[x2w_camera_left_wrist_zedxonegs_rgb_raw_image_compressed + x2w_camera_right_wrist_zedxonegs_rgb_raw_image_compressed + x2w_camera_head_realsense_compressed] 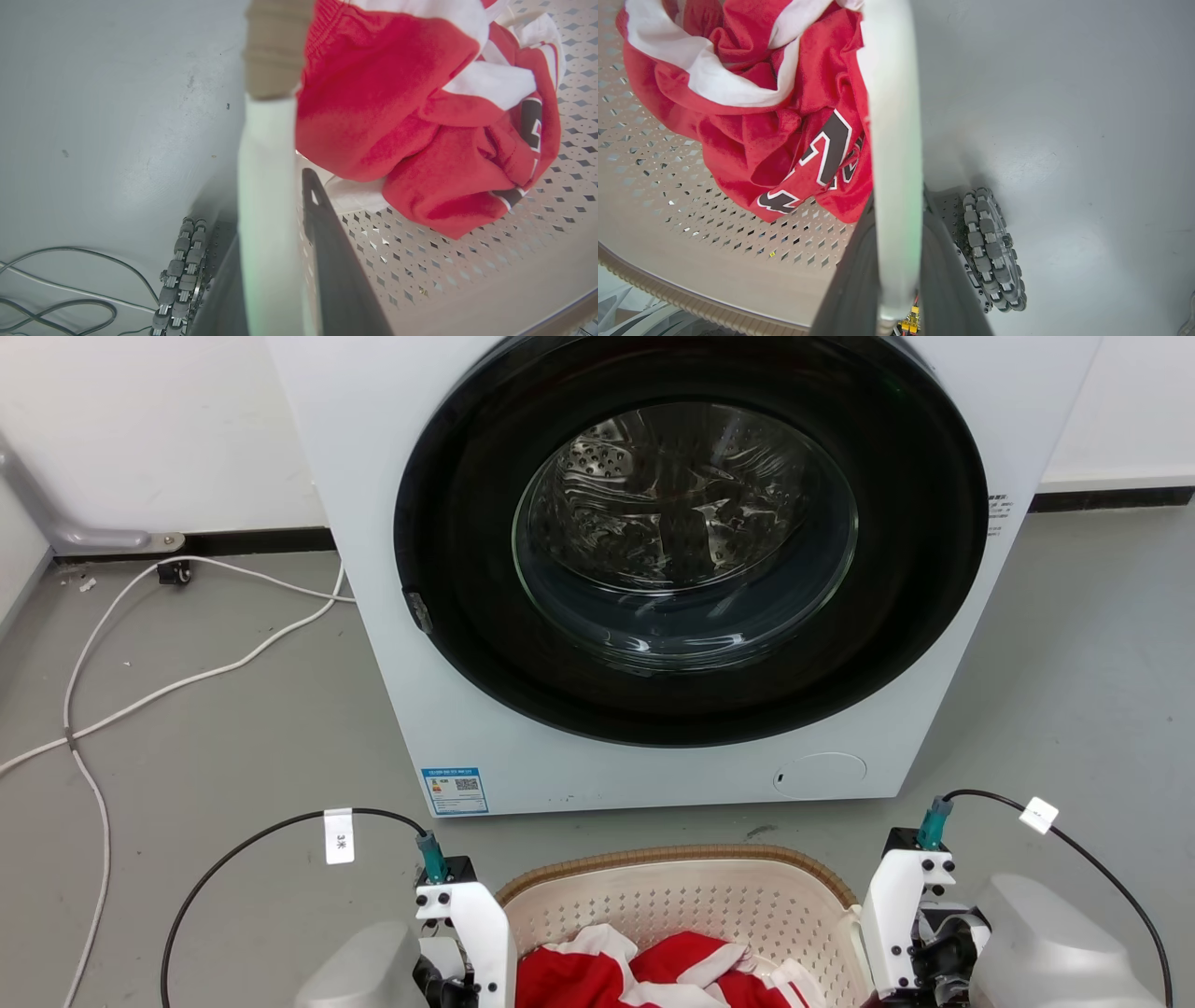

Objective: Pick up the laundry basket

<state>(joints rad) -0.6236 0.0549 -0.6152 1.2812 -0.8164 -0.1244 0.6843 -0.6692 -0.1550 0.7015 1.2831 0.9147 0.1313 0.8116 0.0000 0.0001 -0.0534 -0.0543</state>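
In front of washer (653, 569), betw. both arms: laundry basket (672, 896), w/ red-white garment (653, 971) inside. Clamped onto its side rims: left gripper (271, 210), right gripper (896, 200). On cable tag (339, 837): "3米". Blue sticker (455, 791) w/ QR code, txt too small.

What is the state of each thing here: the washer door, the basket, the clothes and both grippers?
Washing machine door, closed.
Laundry basket, upright, loaded, gripped at both sides.
Red and white clothes, crumpled inside the basket.
Left gripper, shut on the basket's wall.
Right gripper, shut on the opposite wall.
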